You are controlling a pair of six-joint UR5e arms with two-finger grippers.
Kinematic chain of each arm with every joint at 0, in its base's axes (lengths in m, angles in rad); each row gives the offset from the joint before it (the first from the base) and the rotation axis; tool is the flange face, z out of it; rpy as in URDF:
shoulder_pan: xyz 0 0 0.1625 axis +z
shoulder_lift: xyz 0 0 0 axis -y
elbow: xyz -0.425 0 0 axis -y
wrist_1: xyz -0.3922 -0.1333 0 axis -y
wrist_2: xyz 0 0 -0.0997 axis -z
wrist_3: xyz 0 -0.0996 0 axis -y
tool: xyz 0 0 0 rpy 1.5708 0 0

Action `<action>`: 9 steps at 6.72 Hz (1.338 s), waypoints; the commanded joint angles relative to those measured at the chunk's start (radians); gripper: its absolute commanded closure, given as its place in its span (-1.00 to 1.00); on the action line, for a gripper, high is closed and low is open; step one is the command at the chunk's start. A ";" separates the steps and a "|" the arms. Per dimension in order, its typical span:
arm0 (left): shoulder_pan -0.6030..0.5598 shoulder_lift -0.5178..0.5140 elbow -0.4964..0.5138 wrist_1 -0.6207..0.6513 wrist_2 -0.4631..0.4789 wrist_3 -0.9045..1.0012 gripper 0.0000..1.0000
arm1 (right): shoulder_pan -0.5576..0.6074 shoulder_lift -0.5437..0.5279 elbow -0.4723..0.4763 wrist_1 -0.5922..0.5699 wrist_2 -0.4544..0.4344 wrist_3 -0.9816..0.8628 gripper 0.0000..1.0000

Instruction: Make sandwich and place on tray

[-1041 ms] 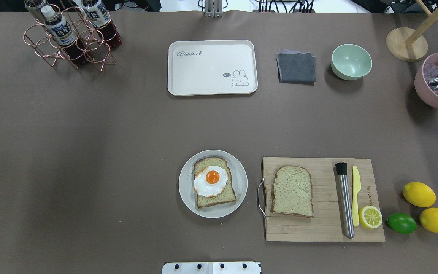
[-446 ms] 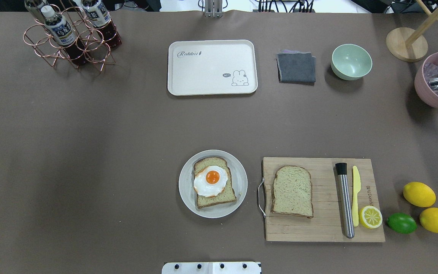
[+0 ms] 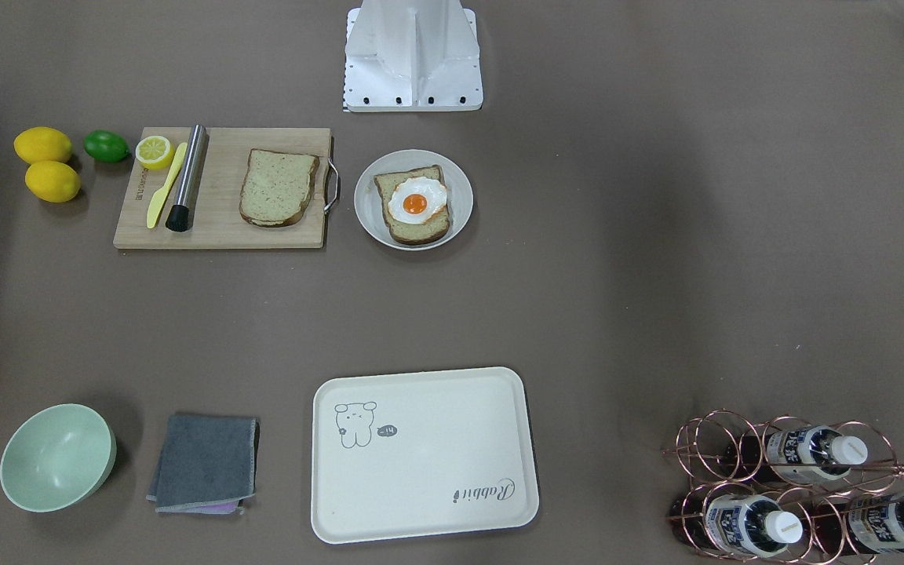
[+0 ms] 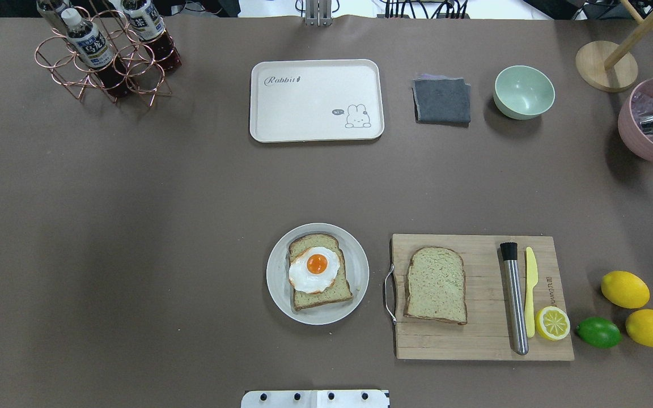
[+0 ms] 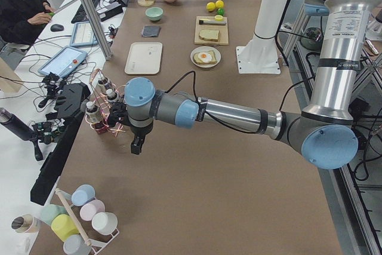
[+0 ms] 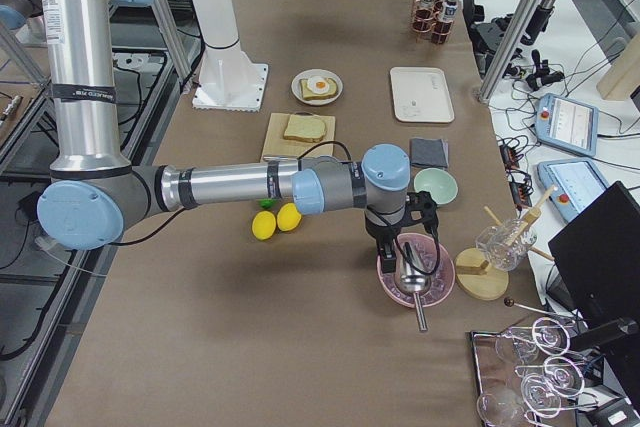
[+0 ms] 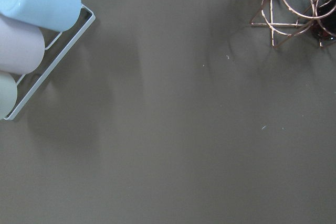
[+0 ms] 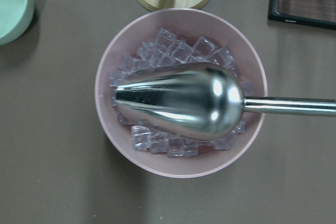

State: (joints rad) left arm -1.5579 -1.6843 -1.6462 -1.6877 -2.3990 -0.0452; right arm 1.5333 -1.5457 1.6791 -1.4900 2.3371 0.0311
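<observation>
1. Near row, by the robot base: plate w/ one bread slice and egg on top, yolk up. The sandwich is half built.
2. Just beside the plate, robot's right: cutting board w/ 2nd slice lying flat and uncovered at the handle end. Steel rod, yellow knife and lemon half lie at the other end, apart from the slice.
3. Progress, my read: egg-on-bread is done. Left to do: 2nd slice onto the egg, then the whole stack to the tray.
4. Mid table: no object shows btw plate and tray. I judge it a straight open lane.
5. Far row: tray, nothing on it yet. Grey cloth is near on the right, green bowl beyond it, and bottle rack well apart on the left.
6. Edges: plate rim and tray lip are both raised, so I'd expect to lift clear over each.
7. Left gripper hangs over the table near the bottle rack. Right gripper is over the pink bowl of ice w/ scoop. Both show in side views only, so I can't tell finger opening, but both hold nothing. Both are well apart from the bread.
</observation>
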 commanded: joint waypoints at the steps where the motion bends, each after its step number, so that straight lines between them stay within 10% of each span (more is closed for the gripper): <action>1: 0.018 0.000 -0.035 -0.017 0.000 -0.008 -0.97 | -0.004 -0.005 0.037 0.010 0.115 0.003 -1.00; 6: 0.106 0.029 -0.247 -0.017 0.084 -0.270 -0.97 | -0.138 0.041 0.165 0.059 0.125 0.196 -1.00; 9: 0.277 0.032 -0.369 -0.114 0.099 -0.666 -0.97 | -0.206 0.026 0.097 0.296 0.122 0.223 -1.00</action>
State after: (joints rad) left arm -1.3385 -1.6540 -1.9835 -1.7637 -2.3037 -0.5934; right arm 1.3529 -1.5189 1.7997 -1.2724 2.4634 0.2331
